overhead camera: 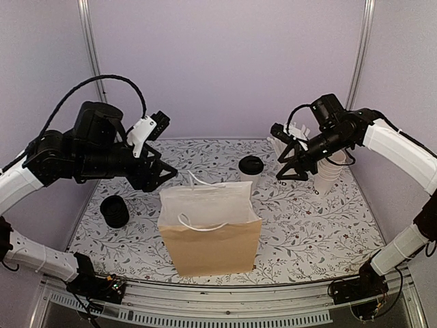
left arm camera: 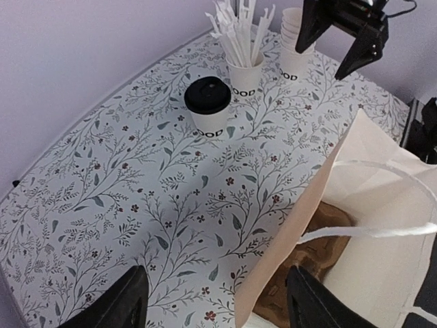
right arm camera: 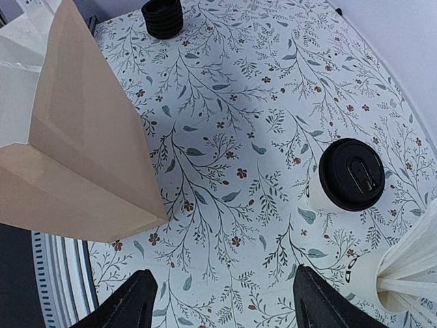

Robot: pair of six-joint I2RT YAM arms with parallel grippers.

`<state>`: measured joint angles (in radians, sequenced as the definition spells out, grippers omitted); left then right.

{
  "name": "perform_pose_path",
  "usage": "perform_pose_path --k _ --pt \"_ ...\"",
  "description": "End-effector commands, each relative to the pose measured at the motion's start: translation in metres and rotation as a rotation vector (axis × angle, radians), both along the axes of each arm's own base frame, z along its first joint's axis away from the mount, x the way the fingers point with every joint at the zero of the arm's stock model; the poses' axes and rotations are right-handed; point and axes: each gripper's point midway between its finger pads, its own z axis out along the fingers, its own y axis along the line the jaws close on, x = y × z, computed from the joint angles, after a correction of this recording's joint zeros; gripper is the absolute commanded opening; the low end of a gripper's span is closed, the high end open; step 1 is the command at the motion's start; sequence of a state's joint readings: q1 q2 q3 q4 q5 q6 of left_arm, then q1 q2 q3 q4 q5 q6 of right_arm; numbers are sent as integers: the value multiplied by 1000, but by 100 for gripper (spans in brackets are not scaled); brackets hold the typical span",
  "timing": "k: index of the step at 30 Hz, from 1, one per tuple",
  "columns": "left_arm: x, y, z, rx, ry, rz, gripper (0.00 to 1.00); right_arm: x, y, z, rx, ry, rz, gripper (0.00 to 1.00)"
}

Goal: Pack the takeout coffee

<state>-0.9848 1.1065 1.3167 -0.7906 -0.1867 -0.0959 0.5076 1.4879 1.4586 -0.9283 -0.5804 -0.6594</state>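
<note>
Between left gripper [left arm camera: 217, 275] and right gripper [right arm camera: 225, 273], both open, empty: coffee cup [overhead camera: 251, 167], beyond bag [overhead camera: 210, 239].

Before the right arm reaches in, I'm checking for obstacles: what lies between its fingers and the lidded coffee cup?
Nothing: the right wrist view shows only bare floral tablecloth between the right fingers and the lidded coffee cup.

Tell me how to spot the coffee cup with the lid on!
Find the big brown paper bag in the middle of the flowery table. Just behind it, a bit right, stands a small white cup. Only it wears a black lid; its neighbours are a cup of straws and a stack of open cups.
</note>
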Motion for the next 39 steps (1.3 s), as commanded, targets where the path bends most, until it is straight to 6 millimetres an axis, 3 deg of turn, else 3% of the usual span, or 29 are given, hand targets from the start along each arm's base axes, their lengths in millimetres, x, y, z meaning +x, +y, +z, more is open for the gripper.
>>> perform_pose_path --k 1,7,15,20,24,29,33,36,39 --pt "-14 -16 -18 51 148 -169 69 1 6 3 -15 -24 11 72" --pt "-1 -20 -36 123 171 -177 57 -4 4 6 -11 -29 10 73" --pt "-7 -33 -44 120 197 -281 48 5 3 11 -29 -61 -17 72" --pt "-11 -33 -50 123 217 -302 15 29 11 13 -59 -79 -62 72" --pt "-11 -25 -52 131 221 -273 0 48 25 13 -77 -85 -88 71" --pt "-7 0 -34 85 173 -178 0 77 45 10 -89 -79 -141 71" --pt "-3 28 -21 46 136 -81 0 109 57 -13 -127 -42 -207 70" --pt "2 48 -28 33 153 10 0 127 63 -22 -145 -27 -249 70" --pt "9 62 -46 63 180 86 15 140 68 -36 -167 -1 -279 70"
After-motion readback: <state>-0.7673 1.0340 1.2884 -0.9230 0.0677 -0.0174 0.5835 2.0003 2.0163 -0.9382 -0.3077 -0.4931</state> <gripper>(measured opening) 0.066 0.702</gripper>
